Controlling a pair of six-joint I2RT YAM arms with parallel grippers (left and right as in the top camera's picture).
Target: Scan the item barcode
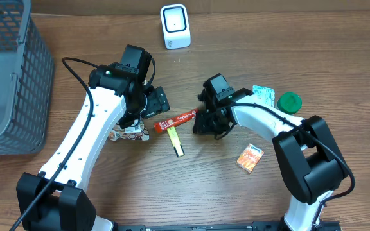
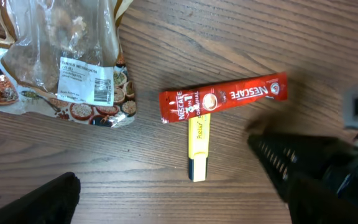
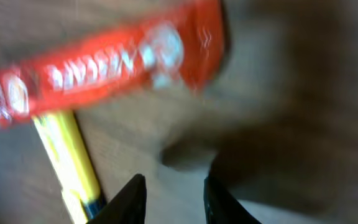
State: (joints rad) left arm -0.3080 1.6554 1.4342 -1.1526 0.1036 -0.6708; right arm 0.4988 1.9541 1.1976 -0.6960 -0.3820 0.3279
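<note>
Wooden table (image 1: 204,192) seen from above, two robot arms reaching toward its middle. Flat on the wood between them, a red Nescafé sachet (image 1: 175,120), its edge overlapping one end of a yellow highlighter. Left gripper (image 1: 154,102) high above the table, fingers spread wide, grasping nothing. Right gripper (image 3: 174,199) low over the sachet's other end, fingertips slightly parted, empty. White barcode scanner (image 1: 175,25) upright at the far edge, well apart from the sachet. Clear bag of dried mushrooms beneath the left arm.
</note>
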